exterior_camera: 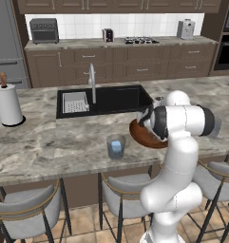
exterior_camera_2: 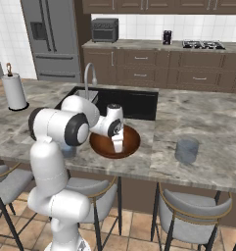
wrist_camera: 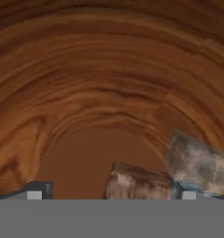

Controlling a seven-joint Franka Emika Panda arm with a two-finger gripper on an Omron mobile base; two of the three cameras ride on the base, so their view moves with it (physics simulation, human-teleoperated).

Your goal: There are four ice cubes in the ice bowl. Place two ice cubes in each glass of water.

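My gripper (exterior_camera_2: 118,146) points down into the reddish-brown wooden ice bowl (exterior_camera_2: 97,142), with its jaws open. In the hand view the bowl's wall (wrist_camera: 108,69) curves around two ice cubes. One cube (wrist_camera: 139,182) lies between my fingertips (wrist_camera: 36,190), just inside the right one. The other cube (wrist_camera: 197,162) lies beyond the right fingertip. One glass of water (exterior_camera: 116,146) stands left of the bowl (exterior_camera: 137,134) and has pale blue ice inside. The second glass (exterior_camera_2: 187,149) stands to the bowl's right on the counter.
A black sink (exterior_camera: 104,100) with a tall faucet (exterior_camera: 92,80) lies behind the bowl. A white paper-towel roll (exterior_camera: 8,104) stands at the counter's far left. Grey stools (exterior_camera: 25,213) line the near edge under the counter.
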